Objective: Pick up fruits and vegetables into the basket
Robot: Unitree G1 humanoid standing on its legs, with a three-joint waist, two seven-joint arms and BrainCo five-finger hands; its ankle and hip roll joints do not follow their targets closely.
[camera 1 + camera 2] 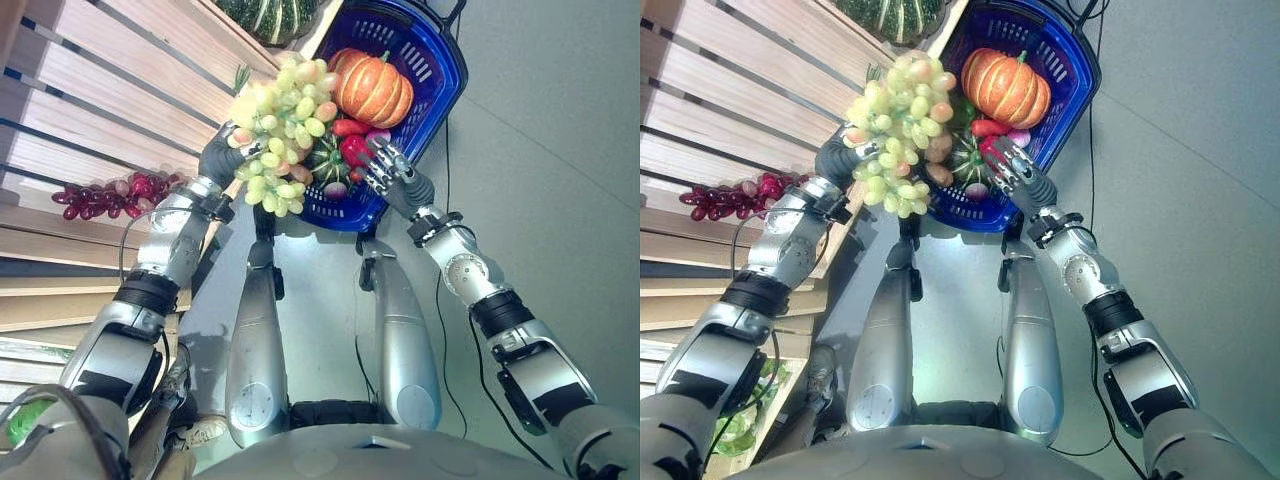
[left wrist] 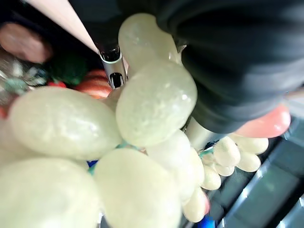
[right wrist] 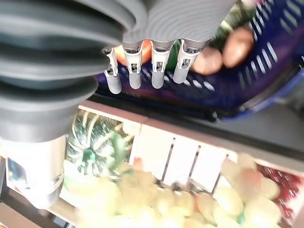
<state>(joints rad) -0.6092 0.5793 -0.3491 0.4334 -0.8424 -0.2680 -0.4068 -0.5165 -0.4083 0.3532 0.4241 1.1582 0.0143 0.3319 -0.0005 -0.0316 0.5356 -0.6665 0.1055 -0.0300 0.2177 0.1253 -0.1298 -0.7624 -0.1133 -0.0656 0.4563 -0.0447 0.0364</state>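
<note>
A large bunch of green grapes (image 1: 275,130) hangs from my left hand (image 1: 218,155), whose fingers are curled round its top. The bunch is at the near left rim of the blue basket (image 1: 440,60), partly over it. Up close the grapes (image 2: 152,104) crowd against the hand's dark cover (image 2: 237,57). Inside the basket lie an orange pumpkin (image 1: 373,87), a red pepper (image 1: 352,150) and a small striped green squash (image 1: 328,165). My right hand (image 1: 392,172) hovers at the basket's near rim beside the pepper, its fingers (image 3: 156,71) spread open and holding nothing.
Slatted wooden shelves (image 1: 90,90) run along the left. A bunch of dark red grapes (image 1: 115,195) lies on one shelf. A big green striped squash (image 1: 270,15) sits at the top beside the basket. Leafy greens (image 1: 740,430) show at the lower left. Grey floor (image 1: 560,150) spreads to the right.
</note>
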